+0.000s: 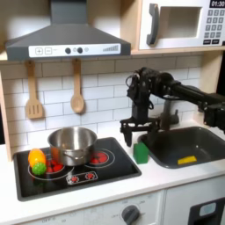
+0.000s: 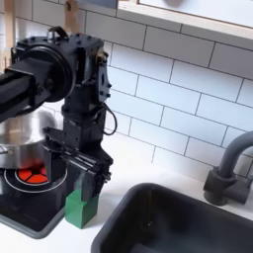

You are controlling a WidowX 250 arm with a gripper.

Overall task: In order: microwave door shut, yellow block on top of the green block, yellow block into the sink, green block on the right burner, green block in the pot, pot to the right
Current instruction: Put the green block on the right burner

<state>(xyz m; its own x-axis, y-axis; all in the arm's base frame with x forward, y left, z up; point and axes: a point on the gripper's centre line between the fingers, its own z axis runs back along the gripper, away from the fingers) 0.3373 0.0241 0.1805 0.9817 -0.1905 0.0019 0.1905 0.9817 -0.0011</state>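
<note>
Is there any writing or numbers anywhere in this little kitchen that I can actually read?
"01:30" or thereabouts: white digits on the microwave display, top right in the first exterior view; blurred, so uncertain.
Microwave keypad: button marks too small to read.
Range hood knobs and panel: marks too blurred to read.

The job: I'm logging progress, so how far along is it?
Done: microwave door shut, yellow block lying in the sink. In hand: gripper open above the green block beside the cooktop. Left: block onto the right burner, into the pot, then dragging the pot.
</note>
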